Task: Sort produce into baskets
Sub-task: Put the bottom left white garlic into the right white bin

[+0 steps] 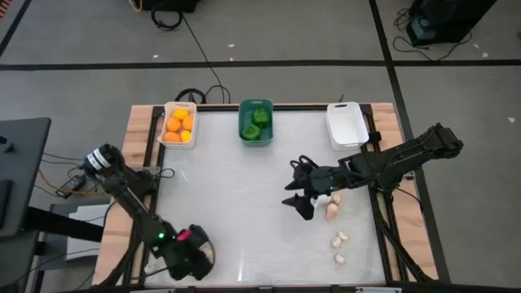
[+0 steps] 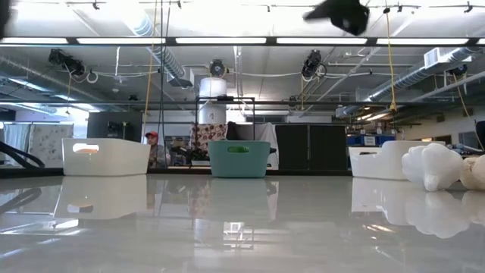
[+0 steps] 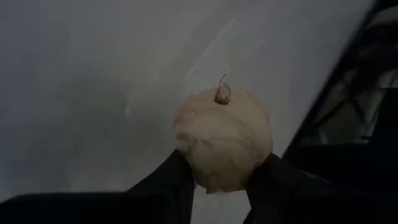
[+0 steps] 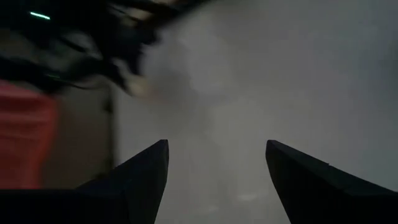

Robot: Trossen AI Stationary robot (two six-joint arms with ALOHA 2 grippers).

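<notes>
At seven o'clock, left gripper (image 1: 198,254): your fingers (image 3: 163,186) are clamped on a pale, papery, round garlic bulb (image 3: 222,138), stem tip facing the camera, low over the table's near-left corner.
Handling: judge it light, firm yet brittle-skinned; keep the hold across its widest girth, gently, since the dry skin could slip or flake.
At eleven o'clock, left white plastic bin (image 1: 179,124): holds orange and yellow round fruits.
At twelve o'clock, teal-green plastic bin (image 1: 256,121): holds lumpy green peppers.
At one o'clock, right white plastic bin (image 1: 346,125): looks empty; likely where your bulb belongs.
At three o'clock, right gripper (image 1: 298,203): fingers spread, holding nothing, just beside loose whitish garlic bulbs (image 1: 332,203).
</notes>
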